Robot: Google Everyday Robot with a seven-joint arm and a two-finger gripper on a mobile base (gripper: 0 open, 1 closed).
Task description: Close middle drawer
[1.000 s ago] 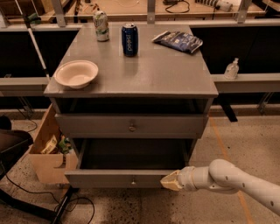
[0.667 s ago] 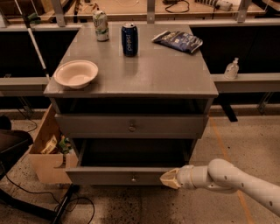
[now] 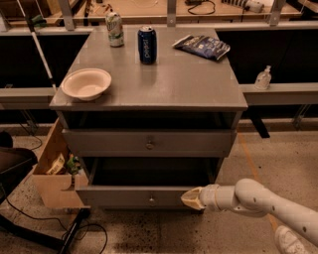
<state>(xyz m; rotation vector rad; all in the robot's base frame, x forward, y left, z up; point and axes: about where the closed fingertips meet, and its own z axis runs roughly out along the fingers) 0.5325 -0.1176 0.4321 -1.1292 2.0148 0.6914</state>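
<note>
Your end effector [image 3: 189, 198], tips pressed together, touches the pulled-out middle drawer's [image 3: 124, 197] front panel; its inside is dark.

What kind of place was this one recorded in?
Likely a lab or workshop, not a home: long workbenches with cables behind the grey cabinet, a speckled hard floor, a cardboard box of clutter beside it. The pincer rests at the front of the open middle drawer.
</note>
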